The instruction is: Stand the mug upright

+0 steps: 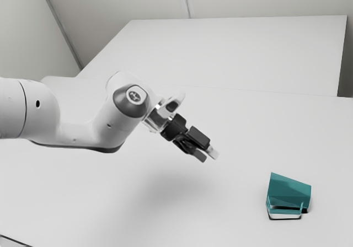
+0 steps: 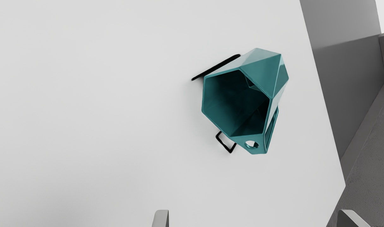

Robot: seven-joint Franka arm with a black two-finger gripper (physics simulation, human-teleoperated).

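Exterior view: mug (image 1: 288,191) lies, seemingly tipped, beyond the parted fingers (image 1: 213,153).

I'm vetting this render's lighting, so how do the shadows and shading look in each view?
Exterior view: a broad, soft-edged shadow on the table below the arm. Wrist view: crisp black marks beside the mug, whose inside darkens to near black while some outer facets look pale.
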